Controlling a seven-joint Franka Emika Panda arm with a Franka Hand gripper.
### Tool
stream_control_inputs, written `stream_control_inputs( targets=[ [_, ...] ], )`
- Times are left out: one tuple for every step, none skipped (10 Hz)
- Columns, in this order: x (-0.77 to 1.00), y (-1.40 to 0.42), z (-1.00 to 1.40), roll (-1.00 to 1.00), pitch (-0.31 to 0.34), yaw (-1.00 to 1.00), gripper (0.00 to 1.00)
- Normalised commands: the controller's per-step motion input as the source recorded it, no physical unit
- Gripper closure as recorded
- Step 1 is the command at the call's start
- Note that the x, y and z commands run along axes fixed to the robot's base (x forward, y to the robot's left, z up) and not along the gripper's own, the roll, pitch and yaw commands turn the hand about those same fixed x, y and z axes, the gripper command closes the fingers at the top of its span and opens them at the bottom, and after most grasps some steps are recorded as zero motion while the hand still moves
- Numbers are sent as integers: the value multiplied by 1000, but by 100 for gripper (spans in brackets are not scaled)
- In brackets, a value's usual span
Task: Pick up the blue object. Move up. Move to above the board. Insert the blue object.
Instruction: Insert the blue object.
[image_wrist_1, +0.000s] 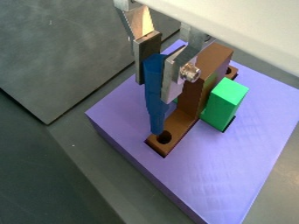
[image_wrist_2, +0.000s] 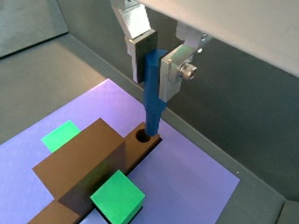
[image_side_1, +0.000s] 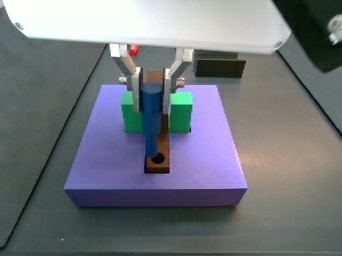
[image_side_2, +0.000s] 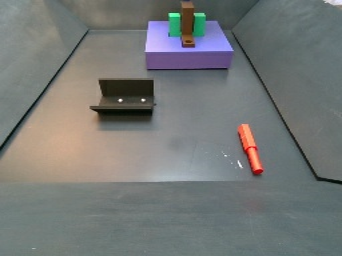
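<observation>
My gripper (image_wrist_1: 160, 70) is shut on the blue object (image_wrist_1: 155, 105), a long bright blue stick held upright between the pads. The gripper also shows in the other wrist view (image_wrist_2: 156, 70) and in a side view (image_side_1: 154, 80). The stick's lower tip is at the mouth of the round hole (image_wrist_1: 163, 138) near the end of the board (image_wrist_1: 193, 101). I cannot tell how deep the tip sits. The board, a brown plank (image_wrist_2: 87, 162), lies on the lavender slab (image_wrist_1: 233, 184) between green blocks. In a side view the stick (image_side_1: 154, 112) stands over the plank's holed end (image_side_1: 156, 163).
Green blocks (image_side_1: 131, 112) (image_side_1: 181, 112) flank the plank on the slab (image_side_1: 201, 170). The far side view shows the slab (image_side_2: 187, 55) at the back, the fixture (image_side_2: 124, 97) left of centre and a short red stick (image_side_2: 250, 148) on the floor at the right.
</observation>
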Motion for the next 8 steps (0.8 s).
stream_control_inputs(
  targets=[
    [9, 0, -151, 0, -9, 6, 100],
    [171, -31, -120, 0, 0, 29, 100],
    [214, -31, -120, 0, 0, 31, 100],
    [191, -20, -126, 0, 0, 29, 100],
    [180, 0, -129, 0, 0, 29, 100],
    [91, 0, -166, 0, 0, 0, 100],
    [0, 0, -160, 0, 0, 0, 100],
    [34, 0, -137, 0, 0, 0, 100]
  ],
)
